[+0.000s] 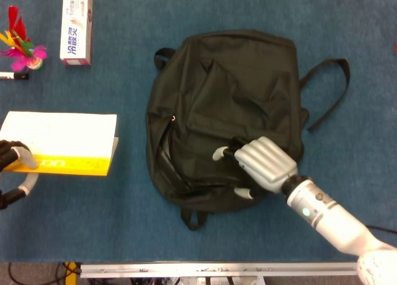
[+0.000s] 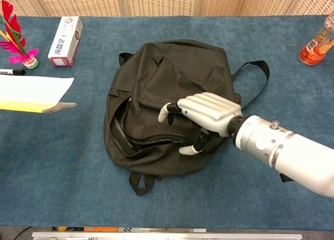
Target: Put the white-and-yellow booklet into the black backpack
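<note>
Pinching near left edge of thin white-and-yellow paper booklet (image 1: 61, 142) with left hand (image 1: 12, 164), at far left, well apart from floppy black fabric backpack (image 1: 217, 93). Likely light, bendy; better gripped by yellow spine. Long axis left-right. Right hand (image 1: 260, 164) spread over bag's zip opening.

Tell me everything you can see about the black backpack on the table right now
The black backpack looks like soft, wrinkled fabric and lies flat on the blue table, front side up, with a front pocket. Its main zipper is partly open along the left edge, showing a dark gap. One strap loops out at the upper right, and small loops stick out at the bottom and upper left. The right hand rests on its lower front, fingers spread over the fabric.
</note>
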Available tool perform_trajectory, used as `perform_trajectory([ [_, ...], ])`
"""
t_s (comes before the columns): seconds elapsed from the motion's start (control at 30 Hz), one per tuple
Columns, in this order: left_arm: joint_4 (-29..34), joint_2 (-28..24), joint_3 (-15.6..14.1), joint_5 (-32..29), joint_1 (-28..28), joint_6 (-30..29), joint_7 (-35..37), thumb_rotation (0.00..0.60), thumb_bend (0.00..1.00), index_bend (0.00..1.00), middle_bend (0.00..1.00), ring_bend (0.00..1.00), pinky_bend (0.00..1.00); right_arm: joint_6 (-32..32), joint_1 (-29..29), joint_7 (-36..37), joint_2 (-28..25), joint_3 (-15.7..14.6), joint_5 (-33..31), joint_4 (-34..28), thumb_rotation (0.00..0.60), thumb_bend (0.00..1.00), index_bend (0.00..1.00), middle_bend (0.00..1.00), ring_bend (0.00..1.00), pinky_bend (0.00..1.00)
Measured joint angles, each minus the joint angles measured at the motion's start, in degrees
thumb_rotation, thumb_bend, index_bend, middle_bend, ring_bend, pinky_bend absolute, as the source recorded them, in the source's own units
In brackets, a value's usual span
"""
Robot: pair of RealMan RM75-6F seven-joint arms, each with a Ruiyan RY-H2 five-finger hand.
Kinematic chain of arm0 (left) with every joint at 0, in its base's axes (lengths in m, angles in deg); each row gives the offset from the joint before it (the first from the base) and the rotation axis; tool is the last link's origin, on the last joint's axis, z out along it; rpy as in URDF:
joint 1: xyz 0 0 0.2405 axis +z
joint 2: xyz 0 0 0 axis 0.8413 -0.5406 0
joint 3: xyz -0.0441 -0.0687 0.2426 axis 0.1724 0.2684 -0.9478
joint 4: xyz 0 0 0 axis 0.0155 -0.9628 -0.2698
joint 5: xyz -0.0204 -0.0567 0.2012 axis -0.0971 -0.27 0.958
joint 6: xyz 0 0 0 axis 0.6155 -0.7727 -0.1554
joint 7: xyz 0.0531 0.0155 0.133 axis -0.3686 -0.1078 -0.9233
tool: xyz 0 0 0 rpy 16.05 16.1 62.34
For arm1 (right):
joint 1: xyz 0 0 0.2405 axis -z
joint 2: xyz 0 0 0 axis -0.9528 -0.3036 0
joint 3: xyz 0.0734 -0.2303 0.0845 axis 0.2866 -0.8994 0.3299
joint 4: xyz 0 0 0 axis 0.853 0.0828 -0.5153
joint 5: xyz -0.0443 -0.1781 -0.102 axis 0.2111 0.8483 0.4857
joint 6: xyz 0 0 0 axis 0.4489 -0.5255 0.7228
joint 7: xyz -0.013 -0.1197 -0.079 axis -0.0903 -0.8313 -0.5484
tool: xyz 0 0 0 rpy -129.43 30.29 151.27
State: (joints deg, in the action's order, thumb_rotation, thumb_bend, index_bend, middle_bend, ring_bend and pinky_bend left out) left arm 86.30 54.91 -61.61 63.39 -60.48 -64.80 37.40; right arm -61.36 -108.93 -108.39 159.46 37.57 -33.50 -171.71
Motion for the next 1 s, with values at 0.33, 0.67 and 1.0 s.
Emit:
perform_trajectory([
  [0.33,-0.08,0.11,0.06,0.09,-0.09,0.78,-0.2,0.6,0.31,0.63,0.56,0.5,0.49,-1.66,-2.23,3.89,-1.62,1.63,-3.92,2.58,0.6,0.49,0.34,0.39,0.25,0.53],
  [0.67,0.62,-0.02,0.27,0.53,-0.43,1.25,-0.93,0.6,0.31,0.63,0.55,0.5,0.49,-1.28,-4.48,7.54,-1.47,2.59,-5.12,4.3,0.6,0.66,0.53,0.5,0.41,0.69],
  [1.0,0.84,-1.11,0.35,2.47,-1.45,1.0,0.33,0.6,0.31,0.63,0.56,0.5,0.49,-5.43,-4.96,10.53,-0.33,4.83,-4.81,5.31,0.6,0.8,0.66,0.6,0.53,0.81],
])
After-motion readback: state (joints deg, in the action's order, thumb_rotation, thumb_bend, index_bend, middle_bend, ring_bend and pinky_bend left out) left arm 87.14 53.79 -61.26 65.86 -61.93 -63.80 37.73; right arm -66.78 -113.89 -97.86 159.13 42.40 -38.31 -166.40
